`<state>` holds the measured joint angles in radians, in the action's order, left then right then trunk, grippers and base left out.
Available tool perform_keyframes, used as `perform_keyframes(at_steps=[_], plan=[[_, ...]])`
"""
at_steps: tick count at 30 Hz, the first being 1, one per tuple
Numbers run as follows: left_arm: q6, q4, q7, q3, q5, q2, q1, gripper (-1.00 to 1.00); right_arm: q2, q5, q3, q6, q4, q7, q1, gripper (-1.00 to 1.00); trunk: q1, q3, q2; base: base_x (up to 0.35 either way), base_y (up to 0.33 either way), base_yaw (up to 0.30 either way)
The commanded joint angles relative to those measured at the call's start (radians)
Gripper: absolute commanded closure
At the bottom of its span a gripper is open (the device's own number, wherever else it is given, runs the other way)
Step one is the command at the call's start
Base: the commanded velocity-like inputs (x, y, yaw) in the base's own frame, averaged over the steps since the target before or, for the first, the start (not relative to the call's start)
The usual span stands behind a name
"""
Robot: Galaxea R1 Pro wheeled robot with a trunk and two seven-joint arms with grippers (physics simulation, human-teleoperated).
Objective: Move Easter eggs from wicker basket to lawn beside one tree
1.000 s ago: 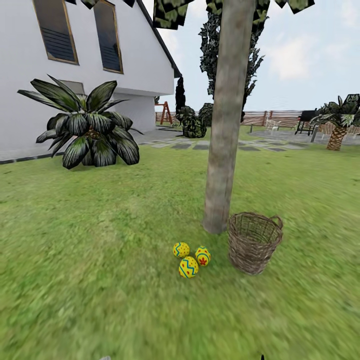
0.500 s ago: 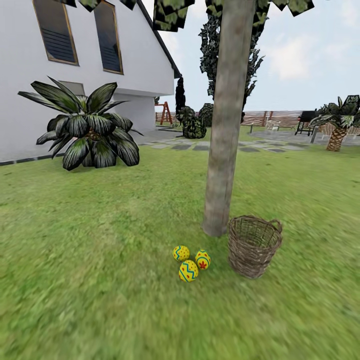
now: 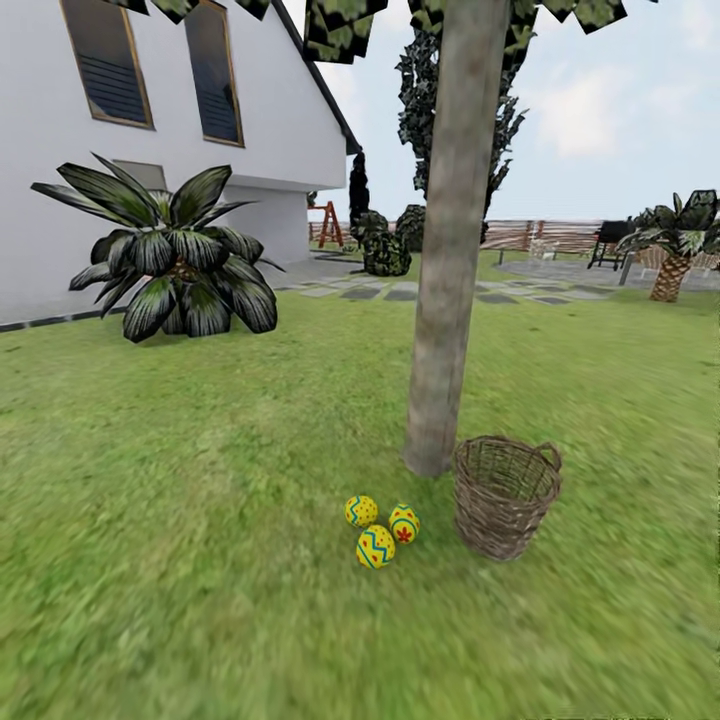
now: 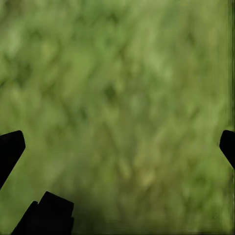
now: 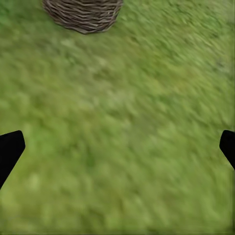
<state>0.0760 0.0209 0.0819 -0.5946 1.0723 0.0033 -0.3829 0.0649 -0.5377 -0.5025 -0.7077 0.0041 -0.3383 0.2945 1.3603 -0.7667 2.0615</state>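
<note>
Flat, even daylight, soft render.
The lawn (image 3: 200, 560) smears into blur nearby; faint shade lies under the tree (image 3: 440, 330); wrist views are hazy.

Tree (image 3: 447, 240): canopy cut off at frame top | Wicker basket (image 5: 83, 13): upper part cropped in right wrist view; interior floor (image 3: 505, 470) not discernible in head view | Left gripper (image 4: 117, 142), right gripper (image 5: 117, 142): fingertips clipped at side edges.

Little of the robot's body shows. The left tool (image 4: 117, 147) has two plain matte black fingers (image 4: 10, 149) with blunt, rounded, tapering tips, and a black angular block (image 4: 46, 215) of its housing beside one. The right tool (image 5: 117, 147) has matching black fingertips (image 5: 10, 149), unmarked.
</note>
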Motion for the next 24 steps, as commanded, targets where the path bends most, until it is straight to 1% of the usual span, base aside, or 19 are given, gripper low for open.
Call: perform_keyframes(at_steps=[1, 13, 14, 18, 20, 21, 22, 23, 24], plan=[[0.001, 0.002, 0.006, -0.008, 0.006, -0.001, 0.000, -1.00, 0.000, -0.004, -0.008, -0.001, 0.000, -0.005, 0.001, -1.00, -0.004, 0.001, -0.007, 0.000, 0.000, -0.081], [0.001, 0.002, 0.006, -0.008, 0.009, -0.004, 0.000, -1.00, 0.000, -0.003, -0.009, -0.001, 0.000, -0.003, 0.001, -1.00, -0.050, 0.020, -0.091, 0.000, 0.000, -0.079], [0.001, 0.002, 0.006, -0.008, 0.010, -0.006, 0.000, -1.00, 0.000, -0.002, -0.009, 0.000, 0.001, 0.002, 0.001, -1.00, -0.054, 0.022, -0.098, 0.000, 0.000, -0.031], [0.003, 0.002, 0.007, -0.007, 0.011, -0.010, 0.000, -1.00, 0.000, 0.001, -0.010, -0.002, 0.014, 0.064, -0.002, -1.00, -0.069, 0.034, -0.126, 0.000, 0.000, -0.007], [0.003, 0.001, 0.008, -0.005, 0.014, -0.009, 0.000, -1.00, -0.002, 0.005, -0.011, -0.010, 0.016, 0.074, -0.024, -1.00, -0.077, 0.040, -0.140, 0.000, 0.000, -0.001], [0.004, 0.001, 0.009, -0.005, 0.015, -0.008, 0.006, -1.00, -0.003, 0.010, -0.012, -0.020, 0.017, 0.076, -0.044, -1.00, -0.081, 0.043, -0.147, 0.000, 0.000, 0.000], [0.008, 0.001, 0.009, -0.004, 0.015, -0.007, 0.024, -1.00, -0.005, 0.020, -0.012, -0.038, 0.017, 0.078, -0.065, -1.00, -0.085, 0.046, -0.154, 0.000, 0.000, 0.000], [0.018, 0.001, 0.009, -0.004, 0.014, -0.006, 0.053, -1.00, -0.006, 0.033, -0.013, -0.068, 0.017, 0.079, -0.084, -1.00, -0.088, 0.049, -0.161, 0.000, 0.000, 0.000], [0.048, 0.001, 0.008, -0.005, 0.013, -0.006, 0.084, -1.00, -0.010, 0.050, -0.014, -0.106, 0.017, 0.079, -0.102, -1.00, -0.092, 0.053, -0.168, 0.000, 0.000, 0.000]])
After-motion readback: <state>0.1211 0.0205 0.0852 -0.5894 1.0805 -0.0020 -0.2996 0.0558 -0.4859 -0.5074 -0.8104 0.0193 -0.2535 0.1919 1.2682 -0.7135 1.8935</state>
